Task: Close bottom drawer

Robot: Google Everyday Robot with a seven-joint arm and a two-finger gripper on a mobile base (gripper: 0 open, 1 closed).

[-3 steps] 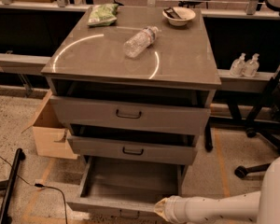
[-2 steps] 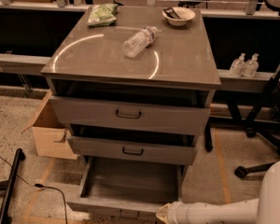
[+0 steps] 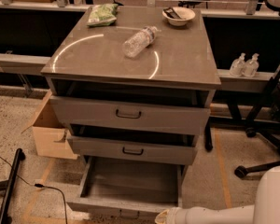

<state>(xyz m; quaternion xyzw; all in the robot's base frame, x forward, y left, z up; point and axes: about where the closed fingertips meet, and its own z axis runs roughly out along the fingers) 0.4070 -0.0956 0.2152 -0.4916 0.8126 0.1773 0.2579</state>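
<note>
The bottom drawer point(image 3: 130, 183) stood pulled well out of the grey cabinet point(image 3: 102, 62), lowest of 3, its plain grey box open to view and its slim front panel near the lower edge of the view. The gripper point(image 3: 162, 217) sat at the very bottom of the view, just beside the right end of that front panel, at the tip of a pale arm point(image 3: 210, 214) reaching in from the robot's white body point(image 3: 276, 195) at the lower right; whether it was released or clenched could not be told. Above, the middle drawer point(image 3: 130, 149) and the top drawer point(image 3: 128, 115) each stood slightly ajar, a dark gap over each front. On the cabinet top a clear plastic bottle point(image 3: 139, 41) lay on its side, with a green bag point(image 3: 102, 14) at the back left and a white bowl point(image 3: 178, 16) at the back right. A cardboard box point(image 3: 49, 134) stood on the floor just beside the cabinet's left side, and 2 pump bottles point(image 3: 244, 64) stood off to the right
</note>
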